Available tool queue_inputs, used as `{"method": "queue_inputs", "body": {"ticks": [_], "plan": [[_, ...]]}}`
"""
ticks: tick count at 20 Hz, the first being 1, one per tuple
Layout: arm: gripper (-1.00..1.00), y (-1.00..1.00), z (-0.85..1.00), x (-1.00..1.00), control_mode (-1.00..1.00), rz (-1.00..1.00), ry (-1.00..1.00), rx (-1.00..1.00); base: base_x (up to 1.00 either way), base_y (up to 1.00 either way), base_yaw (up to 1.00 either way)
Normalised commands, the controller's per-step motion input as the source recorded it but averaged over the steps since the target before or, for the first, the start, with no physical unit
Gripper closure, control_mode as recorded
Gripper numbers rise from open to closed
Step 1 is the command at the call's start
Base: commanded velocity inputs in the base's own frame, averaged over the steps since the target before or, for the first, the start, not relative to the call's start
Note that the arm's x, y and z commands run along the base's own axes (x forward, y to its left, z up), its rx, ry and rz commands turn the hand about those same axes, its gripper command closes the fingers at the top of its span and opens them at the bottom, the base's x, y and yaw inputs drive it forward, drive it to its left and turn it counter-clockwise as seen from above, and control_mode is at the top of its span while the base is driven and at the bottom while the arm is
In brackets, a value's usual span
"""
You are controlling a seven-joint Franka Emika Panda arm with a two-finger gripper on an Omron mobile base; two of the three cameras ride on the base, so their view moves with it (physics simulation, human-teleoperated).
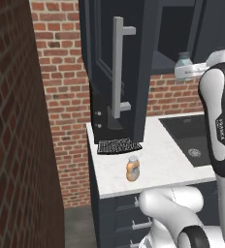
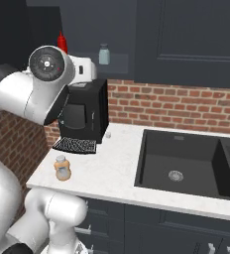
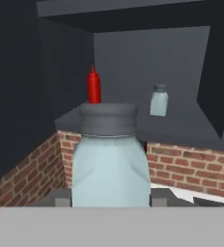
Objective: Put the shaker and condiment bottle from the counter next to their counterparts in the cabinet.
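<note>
Pale grey-blue and capped in dark grey, the shaker is sitting upright between our gripper fingers, clenched on both sides of its body, and we are holding it in the air in front of the open cabinet shelf. Going left to right along that shelf, we are seeing a red squeeze bottle at the back left and a second grey-blue shaker towards the right. Down on the white counter, the orange condiment bottle with its whitish cap is standing upright near the front edge, just ahead of a dark coffee machine.
</note>
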Motion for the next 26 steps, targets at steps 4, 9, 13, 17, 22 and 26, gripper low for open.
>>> {"method": "queue_inputs", "body": {"ticks": [4, 9, 13, 17, 22, 26], "plan": [[1.0, -0.01, -0.04, -0.06, -1.0, -0.03, -0.03, 0.0, 0.0, 0.0, 0.0], [1.0, 0.01, -0.32, 0.31, -1.0, 0.0, -0.13, 0.0, 0.0, 0.0, 0.0], [1.0, 0.0, -0.2, 0.37, -1.0, -0.02, -0.23, 0.02, 0.0, 0.0, 0.0], [1.0, 0.0, 0.0, 0.47, -1.0, -0.12, -0.05, 0.02, 0.0, 0.0, 0.0], [1.0, 0.0, 0.16, 0.57, -1.0, -0.17, 0.0, 0.01, 0.0, 0.0, 0.0], [1.0, 0.0, 0.15, 0.51, -1.0, -0.13, 0.04, 0.0, 0.0, 0.0, 0.0]]}}
